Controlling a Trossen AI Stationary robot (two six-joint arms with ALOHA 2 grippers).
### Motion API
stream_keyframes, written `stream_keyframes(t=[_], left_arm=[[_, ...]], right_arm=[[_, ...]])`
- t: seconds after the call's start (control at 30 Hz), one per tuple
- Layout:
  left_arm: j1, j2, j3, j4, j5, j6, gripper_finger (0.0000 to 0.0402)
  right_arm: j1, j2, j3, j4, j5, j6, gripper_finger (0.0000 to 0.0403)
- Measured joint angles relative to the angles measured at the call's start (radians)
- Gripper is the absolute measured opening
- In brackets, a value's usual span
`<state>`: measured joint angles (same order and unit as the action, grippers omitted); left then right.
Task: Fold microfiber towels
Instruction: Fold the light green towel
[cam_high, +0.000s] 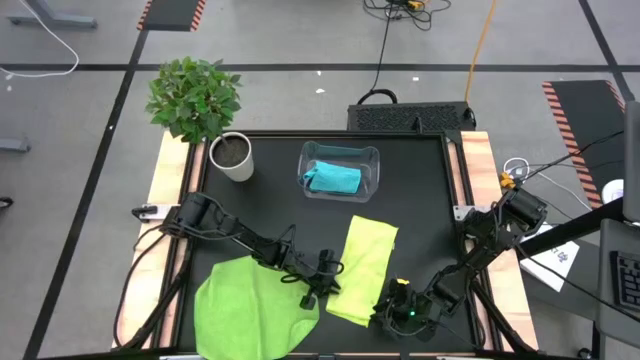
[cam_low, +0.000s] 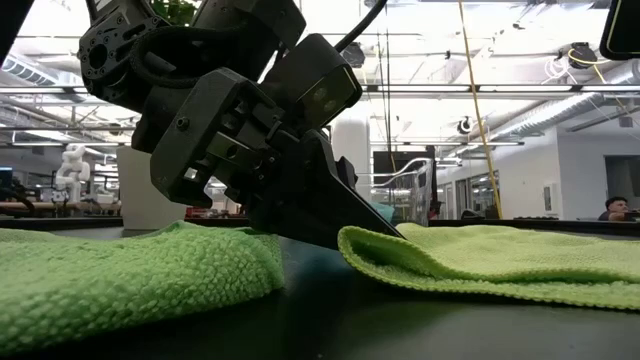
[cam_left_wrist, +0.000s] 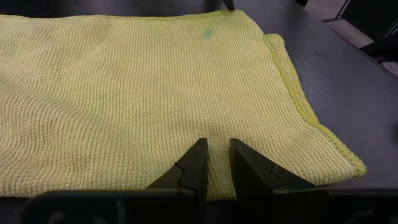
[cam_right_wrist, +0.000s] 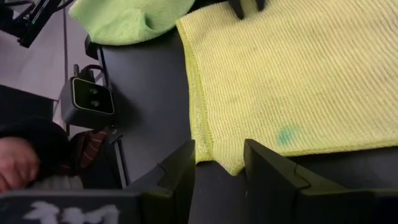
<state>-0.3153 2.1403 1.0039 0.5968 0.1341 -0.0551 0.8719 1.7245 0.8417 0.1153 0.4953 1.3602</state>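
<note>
Soft, light, floppy — pale yellow-green towel (cam_high: 362, 268) lying folded near the front of the bench (cam_high: 420, 210), between the bright green towel (cam_high: 255, 305) and the right gripper (cam_high: 400, 312), turquoise one (cam_high: 333, 177) apart in the clear bin (cam_high: 340, 170). Left gripper (cam_left_wrist: 214, 163) low on a hem, jaws narrowly parted with cloth between; right gripper's jaws spread astride a corner, nothing pinched. Best taken at corners or hems — likely to sag; no readable writing.
</note>
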Motion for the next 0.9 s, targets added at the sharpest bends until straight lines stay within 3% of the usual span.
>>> stream_keyframes(t=[0.43, 0.9], left_arm=[[0.000, 0.000, 0.000, -0.001, 0.000, 0.005, 0.0072], [0.001, 0.000, 0.000, 0.002, -0.002, 0.009, 0.0072]], right_arm=[[0.020, 0.000, 0.000, -0.091, -0.030, 0.169, 0.0128], [0.000, 0.000, 0.000, -0.101, -0.028, 0.141, 0.0128]])
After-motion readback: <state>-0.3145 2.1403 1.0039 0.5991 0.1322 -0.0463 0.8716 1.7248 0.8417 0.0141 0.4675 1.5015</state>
